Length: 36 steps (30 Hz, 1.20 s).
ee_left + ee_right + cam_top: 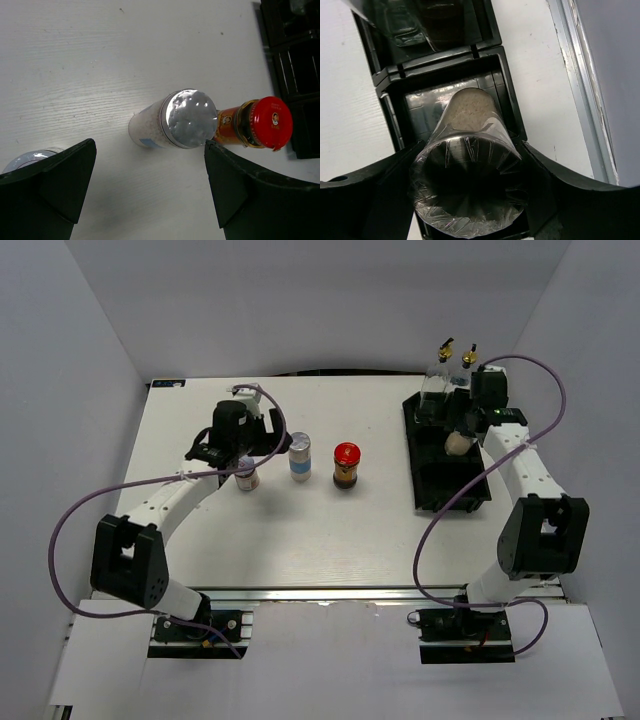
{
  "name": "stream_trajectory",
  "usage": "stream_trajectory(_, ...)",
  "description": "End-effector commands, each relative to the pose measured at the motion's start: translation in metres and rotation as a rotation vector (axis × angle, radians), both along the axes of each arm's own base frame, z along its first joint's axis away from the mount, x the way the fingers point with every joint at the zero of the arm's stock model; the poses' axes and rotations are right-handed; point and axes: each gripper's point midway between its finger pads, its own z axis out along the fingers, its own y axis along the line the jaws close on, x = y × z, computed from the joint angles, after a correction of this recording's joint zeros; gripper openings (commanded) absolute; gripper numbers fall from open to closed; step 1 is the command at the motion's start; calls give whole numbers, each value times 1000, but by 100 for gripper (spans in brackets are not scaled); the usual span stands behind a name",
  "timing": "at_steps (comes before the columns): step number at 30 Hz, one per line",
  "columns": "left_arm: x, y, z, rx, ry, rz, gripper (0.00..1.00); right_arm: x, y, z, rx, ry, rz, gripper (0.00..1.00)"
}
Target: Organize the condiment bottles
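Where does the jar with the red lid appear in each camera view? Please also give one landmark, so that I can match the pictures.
Top external: the red-lidded jar stands near the table's middle, between the blue-labelled shaker and the black tray.
Left wrist: at the right, behind the blue-labelled shaker.
Right wrist: not in it; only a beige container, the tray and glass bottles show.
Landmark: the black tray, upper right in the left wrist view, under the beige container in the right wrist view.

Dark jar (347,466): red lid, orange label. Blue-label shaker (300,457): silver cap. White shaker (467,165): silver cap. Tray (450,490) blk; table (300,540) white w/ faint wood grain.
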Motion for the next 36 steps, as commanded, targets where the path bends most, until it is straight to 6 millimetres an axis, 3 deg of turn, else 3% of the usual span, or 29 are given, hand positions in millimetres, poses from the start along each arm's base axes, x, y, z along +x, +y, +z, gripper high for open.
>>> stream_trajectory(1,5,-19,21,0,-51,-76,98,31,-1,41,17,-181,2,7)
stream_trajectory(8,10,-36,12,64,-41,-109,98,47,-12,24,17,-176,-20,7)
stream_trajectory(10,13,-37,9,72,-34,-103,98,51,-15,28,4,-176,-34,10)
stream_trajectory(19,15,-47,-9,112,13,-118,98,57,-25,-7,-29,-77,-93,27)
stream_trajectory(21,18,-51,-11,108,13,-118,98,58,-25,-10,-27,-67,-90,40)
stream_trajectory(22,18,-53,-12,110,14,-118,97,60,-24,-14,-24,-57,-81,50)
stream_trajectory(23,22,-54,-13,115,15,-108,96,60,-23,-15,-23,-53,-74,68)
stream_trajectory(25,22,-56,-19,128,34,-109,94,60,-21,-16,-23,-44,-54,74)
stream_trajectory(29,29,-55,-26,177,38,-80,82,58,-17,-5,-7,-69,-35,89)
stream_trajectory(32,31,-56,-37,232,69,-77,70,53,-14,10,3,-97,-17,90)
stream_trajectory(36,30,-59,-40,261,89,-72,44,40,-9,37,19,-142,6,89)
